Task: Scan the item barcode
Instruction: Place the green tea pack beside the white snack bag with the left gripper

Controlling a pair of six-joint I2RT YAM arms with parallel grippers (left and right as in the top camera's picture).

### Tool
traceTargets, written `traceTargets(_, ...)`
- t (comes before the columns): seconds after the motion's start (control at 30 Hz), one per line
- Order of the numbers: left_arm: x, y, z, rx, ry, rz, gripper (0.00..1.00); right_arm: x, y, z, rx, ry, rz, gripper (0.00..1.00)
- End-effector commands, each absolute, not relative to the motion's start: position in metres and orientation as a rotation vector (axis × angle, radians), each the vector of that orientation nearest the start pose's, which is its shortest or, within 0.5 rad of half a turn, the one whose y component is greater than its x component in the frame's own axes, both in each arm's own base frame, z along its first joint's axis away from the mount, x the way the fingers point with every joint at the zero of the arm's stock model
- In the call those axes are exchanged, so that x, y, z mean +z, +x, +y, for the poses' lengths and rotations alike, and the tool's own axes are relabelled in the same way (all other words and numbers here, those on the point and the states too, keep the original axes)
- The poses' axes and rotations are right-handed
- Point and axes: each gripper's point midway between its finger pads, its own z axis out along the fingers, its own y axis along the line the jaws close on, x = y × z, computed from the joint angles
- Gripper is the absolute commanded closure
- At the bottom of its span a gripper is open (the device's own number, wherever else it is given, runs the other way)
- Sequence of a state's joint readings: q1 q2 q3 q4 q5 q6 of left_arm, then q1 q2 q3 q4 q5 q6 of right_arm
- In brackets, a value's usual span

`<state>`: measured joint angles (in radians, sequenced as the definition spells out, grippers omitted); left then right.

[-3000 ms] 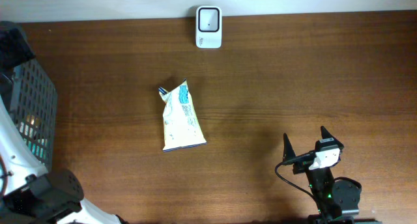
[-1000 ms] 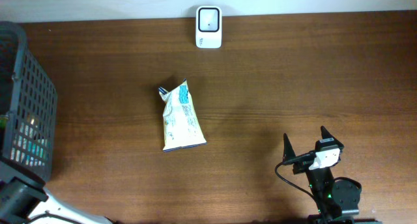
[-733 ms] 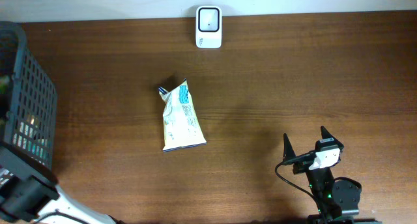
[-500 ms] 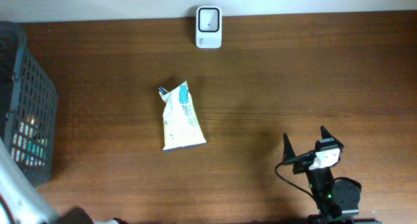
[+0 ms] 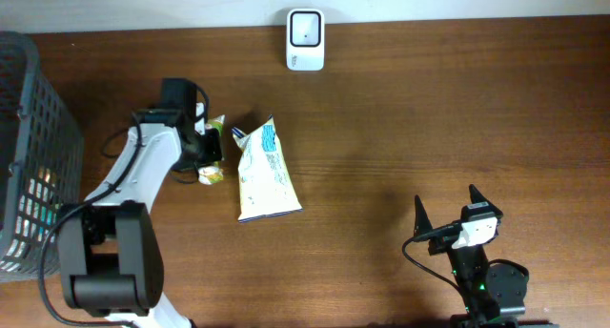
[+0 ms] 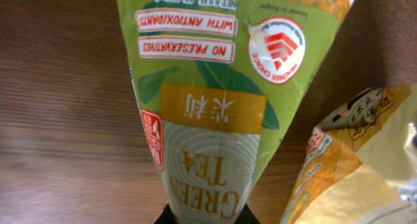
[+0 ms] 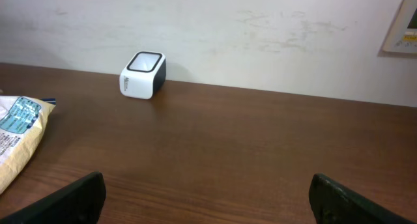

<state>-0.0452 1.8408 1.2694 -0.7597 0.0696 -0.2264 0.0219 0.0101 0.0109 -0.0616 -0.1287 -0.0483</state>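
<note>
The left fingers [image 5: 210,153] are clamped on a green tea pack [image 6: 208,120], held just beside the white snack bag [image 5: 265,175] at mid-bench [image 5: 429,109]. The scanner [image 5: 305,28] stands well apart at the far edge. The right fingers [image 7: 71,198] are spread wide and hold nothing, near the front right. A dark basket [image 5: 38,156] sits at the left.
</note>
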Motion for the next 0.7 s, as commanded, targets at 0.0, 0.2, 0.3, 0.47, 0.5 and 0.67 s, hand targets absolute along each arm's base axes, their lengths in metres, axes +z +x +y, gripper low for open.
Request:
traceTargets(0.0, 0.051, 0.387, -0.066, -0.310, -0.206, 2.881, 0.77, 0.159, 0.244, 0.027, 0.088, -0.147, 1.630, 0.02)
traceTargets(0.2, 0.136, 0.424, -0.053, -0.310, -0.189, 2.744, 0.33, 0.159, 0.244, 0.027, 0.087, -0.147, 1.630, 0.01)
traceTargets(0.3, 0.264, 0.449, 0.002, -0.215, -0.206, 2.501, 0.01, 0.159, 0.244, 0.027, 0.088, -0.147, 1.629, 0.02)
traceTargets(0.47, 0.423, 0.407, 0.133, 0.132, -0.406, 2.134, 0.01, 0.159, 0.244, 0.027, 0.087, -0.147, 1.630, 0.01)
traceTargets(0.5, 0.427, 0.392, 0.164, 0.238, -0.502, 2.113, 0.01, 0.159, 0.244, 0.027, 0.087, -0.147, 1.629, 0.02)
traceTargets(0.67, 0.372, 0.316, 0.289, 0.510, -1.165, 2.037, 0.01, 0.159, 0.244, 0.027, 0.088, -0.147, 1.629, 0.02)
